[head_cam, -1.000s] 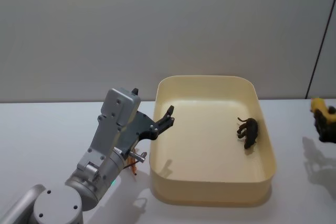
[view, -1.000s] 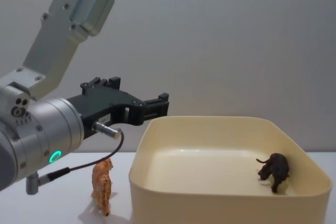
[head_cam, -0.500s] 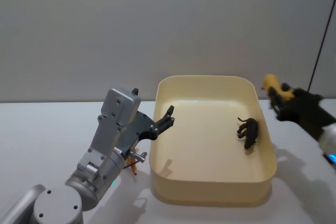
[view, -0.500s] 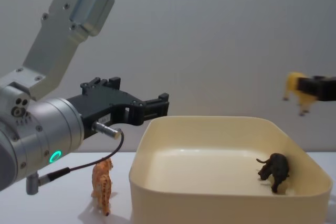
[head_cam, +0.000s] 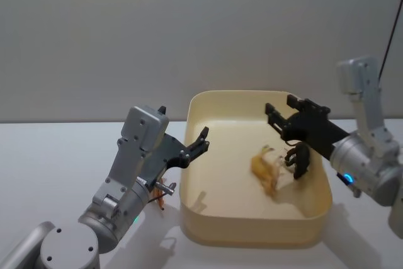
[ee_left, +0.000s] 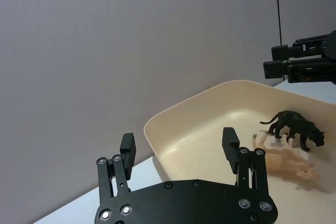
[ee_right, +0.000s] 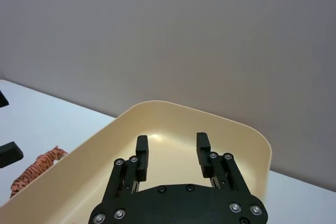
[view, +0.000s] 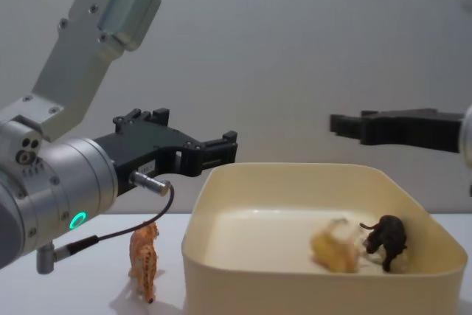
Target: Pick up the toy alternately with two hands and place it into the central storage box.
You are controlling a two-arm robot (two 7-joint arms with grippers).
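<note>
The central storage box point(head_cam: 252, 234) point(view: 243, 285) stands mid-table, a pale cream tub. A yellow toy animal point(head_cam: 265, 169) point(view: 333, 249) shows blurred inside it, low over the floor, beside a dark brown toy point(head_cam: 299, 158) point(view: 388, 239). My right gripper point(head_cam: 281, 110) point(ee_right: 172, 149) hovers open above the box's right half, holding nothing. My left gripper point(head_cam: 200, 140) point(ee_left: 178, 145) is open and empty, over the box's left rim. An orange striped tiger toy point(view: 144, 260) point(ee_right: 37, 169) stands on the table left of the box, under the left arm.
The white table point(head_cam: 50, 168) runs to a plain grey wall. The left arm's cable point(view: 125, 230) hangs above the tiger. The right gripper point(ee_left: 302, 61) shows far off in the left wrist view.
My right gripper swept in from the right with the yellow toy, reached over the box and opened; the toy dropped into the box. The left arm stayed still.
</note>
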